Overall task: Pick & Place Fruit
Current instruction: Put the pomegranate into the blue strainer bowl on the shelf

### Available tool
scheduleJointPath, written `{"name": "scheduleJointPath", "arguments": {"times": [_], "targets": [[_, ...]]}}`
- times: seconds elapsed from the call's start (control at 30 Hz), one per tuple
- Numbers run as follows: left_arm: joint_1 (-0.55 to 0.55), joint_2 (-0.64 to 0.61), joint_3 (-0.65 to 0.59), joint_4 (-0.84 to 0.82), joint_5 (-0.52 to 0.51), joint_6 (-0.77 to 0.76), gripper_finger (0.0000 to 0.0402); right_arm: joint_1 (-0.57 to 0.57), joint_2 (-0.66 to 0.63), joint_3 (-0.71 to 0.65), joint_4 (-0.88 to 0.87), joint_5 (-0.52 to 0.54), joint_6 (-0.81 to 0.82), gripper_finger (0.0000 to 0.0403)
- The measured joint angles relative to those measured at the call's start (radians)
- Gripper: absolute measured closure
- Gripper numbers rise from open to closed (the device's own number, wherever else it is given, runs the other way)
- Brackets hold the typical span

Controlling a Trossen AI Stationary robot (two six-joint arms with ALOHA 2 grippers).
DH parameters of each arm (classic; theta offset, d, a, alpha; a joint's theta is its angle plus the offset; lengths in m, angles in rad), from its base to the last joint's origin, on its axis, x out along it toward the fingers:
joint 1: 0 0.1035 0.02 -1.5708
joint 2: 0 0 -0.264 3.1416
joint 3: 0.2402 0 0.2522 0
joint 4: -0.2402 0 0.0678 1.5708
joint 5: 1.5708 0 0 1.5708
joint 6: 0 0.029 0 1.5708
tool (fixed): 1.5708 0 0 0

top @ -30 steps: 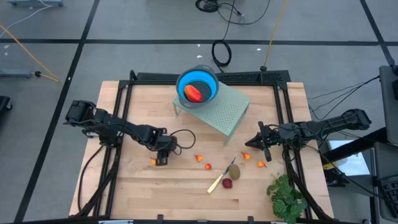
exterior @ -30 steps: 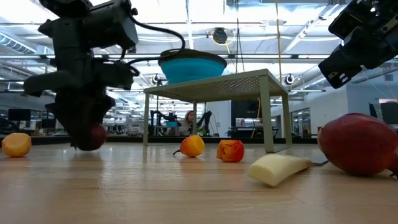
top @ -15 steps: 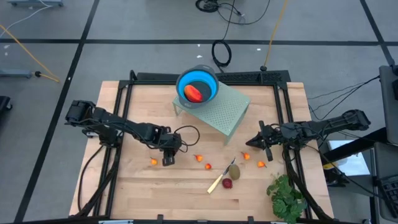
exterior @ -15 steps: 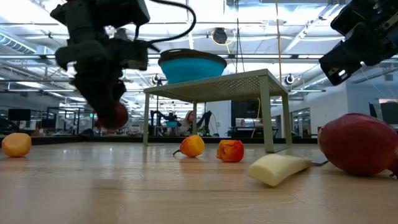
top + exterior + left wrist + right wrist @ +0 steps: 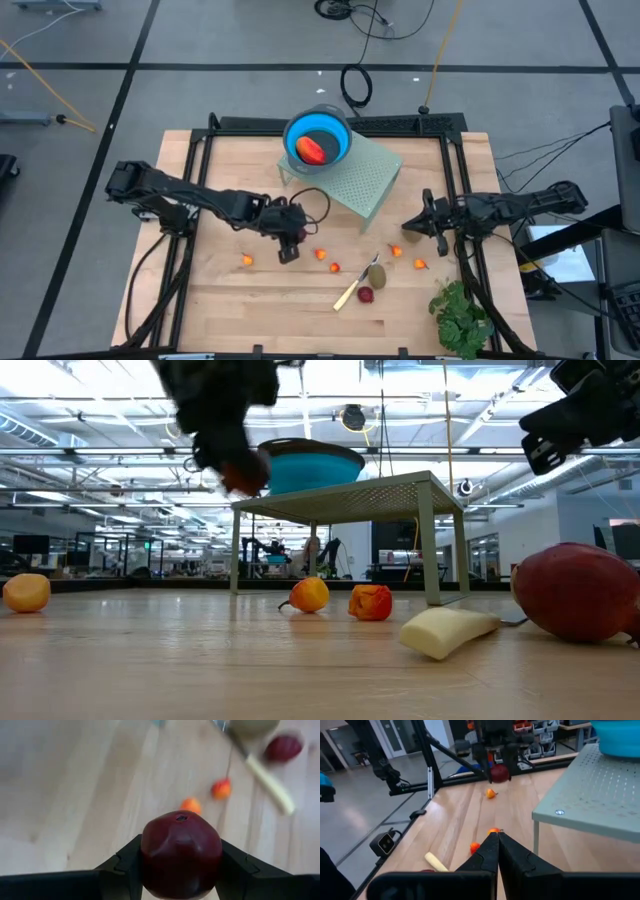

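My left gripper (image 5: 288,252) is shut on a dark red ball (image 5: 181,851) and holds it in the air left of the green perforated stand (image 5: 350,180), about level with the blue bowl (image 5: 310,465). The bowl sits on the stand and holds a red-orange piece (image 5: 312,150). On the table lie several tiny orange-red fruits (image 5: 321,254), a brownish-green oval (image 5: 376,273) and another dark red ball (image 5: 366,294). My right gripper (image 5: 404,226) hovers shut right of the stand, touching nothing. My left gripper pinches the dark red ball by two opposite sides (image 5: 148,862) between its two fingers (image 5: 125,869). The fingers slant down from the table's left side. The ball (image 5: 243,475) is lifted clear of the table, its stem dimple facing away from the wrist.
A pale-handled knife (image 5: 350,292) lies beside the oval and the red ball. A leafy green bunch (image 5: 460,315) lies at the near right corner. Black frame rails (image 5: 200,170) run along the table's left, far and right sides. Bare wood shows at the near left.
My left gripper has risen from table level to about the height of the bowl, carrying the dark red ball clear of the table. It has also moved toward the table's right, closer to the stand. The fruit on the table has stayed put.
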Motion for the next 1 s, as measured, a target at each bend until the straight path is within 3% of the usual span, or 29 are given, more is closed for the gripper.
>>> {"name": "scheduleJointPath", "arguments": {"times": [0.5,0.73,1.0], "targets": [[0.001,-0.001,0.266,-0.049,-0.205,-0.038,0.0231,0.000,-0.149,0.000,-0.079,-0.004,-0.041,0.0403],[-0.001,-0.001,0.322,-0.016,-0.259,-0.077,0.0231,0.000,-0.186,0.000,-0.105,-0.004,-0.045,0.0403],[0.005,-0.001,0.326,0.113,-0.312,-0.227,0.0231,0.000,-0.207,0.000,-0.104,-0.004,-0.073,0.0403]]}}
